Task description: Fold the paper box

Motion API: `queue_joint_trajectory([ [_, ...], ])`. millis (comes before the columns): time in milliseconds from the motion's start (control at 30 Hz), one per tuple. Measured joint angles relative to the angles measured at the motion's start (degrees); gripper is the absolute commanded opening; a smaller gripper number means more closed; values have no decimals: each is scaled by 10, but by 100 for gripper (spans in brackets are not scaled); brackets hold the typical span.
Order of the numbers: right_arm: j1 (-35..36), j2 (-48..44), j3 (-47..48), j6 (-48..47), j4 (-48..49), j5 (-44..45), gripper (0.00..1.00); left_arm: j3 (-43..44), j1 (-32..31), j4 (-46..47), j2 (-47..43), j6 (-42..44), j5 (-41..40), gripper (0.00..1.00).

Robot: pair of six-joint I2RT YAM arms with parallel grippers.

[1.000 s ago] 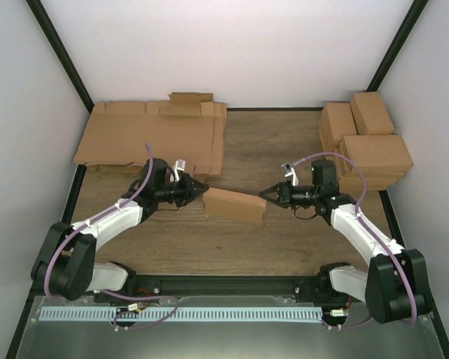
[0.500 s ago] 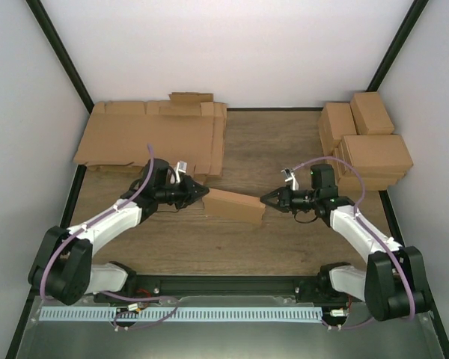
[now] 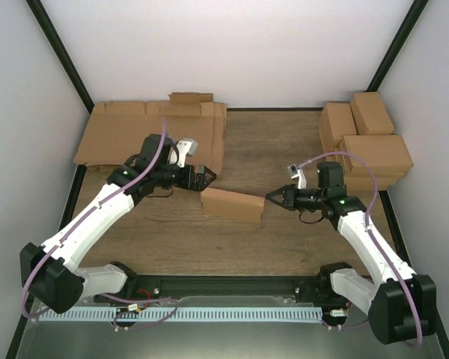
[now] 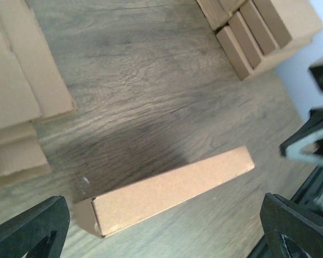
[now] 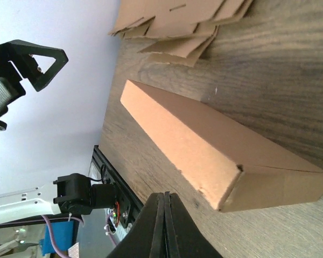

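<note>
**Wood table (image 3: pixel 284 149) with the paper box (image 3: pixel 232 205) in the middle**

My left gripper (image 3: pixel 202 178) has its jaws wide apart and holds nothing. It hangs just above the left end of the paper box. My right gripper (image 3: pixel 273 199) is pinched tight with nothing in it. Its tip points at the box's right end, just beside it, and I cannot tell if it touches. Flat cardboard sheets (image 3: pixel 150 138) are piled at the back left. Finished boxes (image 3: pixel 367 142) are stacked at the back right.

Left end effector (image 3: pixel 204 178) now open, off the paper box (image 3: pixel 232 206).
</note>
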Motion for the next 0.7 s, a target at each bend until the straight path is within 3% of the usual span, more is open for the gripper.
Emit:
queue_joint_trajectory([
  [333, 0, -95, 52, -34, -87, 44, 7, 40, -18, -74, 18, 285, -30, 100],
  [567, 0, -150, 64, -47, -124, 56, 12, 70, -31, -138, 78, 477, -75, 100],
  [633, 0, -157, 64, -48, -129, 56, 17, 71, -31, -151, 98, 507, -89, 100],
  [700, 0, -162, 64, -48, -132, 54, 34, 71, -31, -159, 110, 527, -96, 100],
])
